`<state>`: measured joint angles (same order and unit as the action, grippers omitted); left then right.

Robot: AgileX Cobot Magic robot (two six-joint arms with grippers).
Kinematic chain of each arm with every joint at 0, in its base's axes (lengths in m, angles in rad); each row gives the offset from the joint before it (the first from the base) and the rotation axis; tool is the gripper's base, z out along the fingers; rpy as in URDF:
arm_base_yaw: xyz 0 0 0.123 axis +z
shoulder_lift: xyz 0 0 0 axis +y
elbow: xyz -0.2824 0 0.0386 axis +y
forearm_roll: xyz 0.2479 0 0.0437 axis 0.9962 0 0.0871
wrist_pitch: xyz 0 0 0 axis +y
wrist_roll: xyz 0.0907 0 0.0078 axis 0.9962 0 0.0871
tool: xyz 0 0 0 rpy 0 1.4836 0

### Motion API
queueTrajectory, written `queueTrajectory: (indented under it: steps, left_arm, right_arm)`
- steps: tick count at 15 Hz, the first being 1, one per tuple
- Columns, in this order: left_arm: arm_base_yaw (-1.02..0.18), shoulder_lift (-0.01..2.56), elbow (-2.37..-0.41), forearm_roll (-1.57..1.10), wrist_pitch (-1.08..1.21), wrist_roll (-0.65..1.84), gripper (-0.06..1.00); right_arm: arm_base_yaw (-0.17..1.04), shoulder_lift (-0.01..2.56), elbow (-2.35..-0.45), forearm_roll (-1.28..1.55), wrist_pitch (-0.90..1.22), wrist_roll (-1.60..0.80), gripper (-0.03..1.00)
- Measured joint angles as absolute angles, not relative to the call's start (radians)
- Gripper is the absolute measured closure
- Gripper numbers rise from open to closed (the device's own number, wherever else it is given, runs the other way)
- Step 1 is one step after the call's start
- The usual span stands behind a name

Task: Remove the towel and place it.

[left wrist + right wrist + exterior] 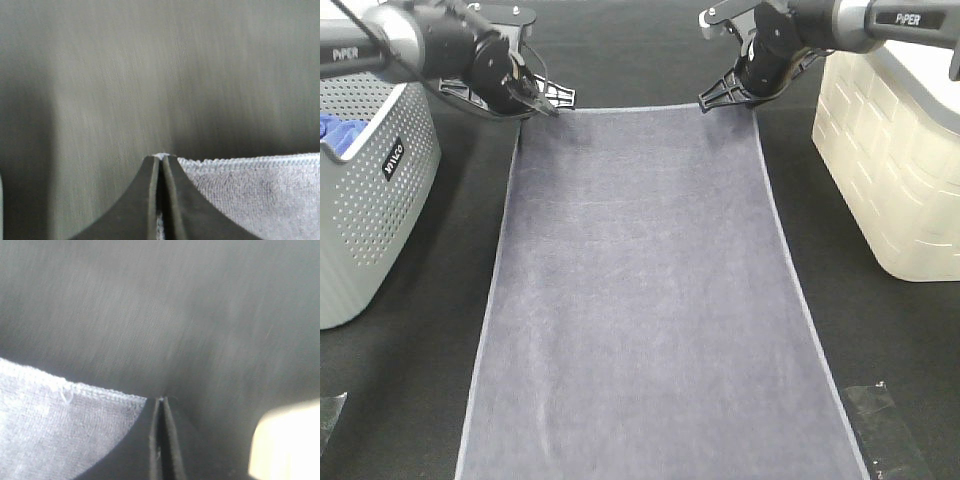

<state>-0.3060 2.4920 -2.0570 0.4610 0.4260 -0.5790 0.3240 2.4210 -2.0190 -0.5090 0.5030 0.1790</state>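
A black tabletop (pixel 410 400) fills the scene. The left end effector (pixel 161 160) is closed tight, pinching one far corner of the towel (pixel 640 300). The right end effector (pixel 161 402) is closed too, at the other far corner, apparently gripping it. From there the towel slopes downward, lengthwise down the middle. A grey basket (pixel 370 220) holding a blue cloth (pixel 340 130) stands to its left and a cream basket (pixel 890 180) to its right.
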Motion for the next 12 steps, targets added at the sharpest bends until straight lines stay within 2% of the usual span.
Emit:
queueTrajectory:
  steps: [6, 12]
  left_arm:
    - [-0.263, 2.596, -2.177, 0.472, 0.219, -0.587, 0.94]
    - [-0.239, 2.678, -2.244, 0.485, 0.008, -0.6, 0.94]
  right_arm:
    - [0.294, 2.48, -2.019, -0.708, 0.302, 0.367, 0.97]
    - [0.251, 2.519, -2.019, -0.767, 0.091, 0.381, 0.97]
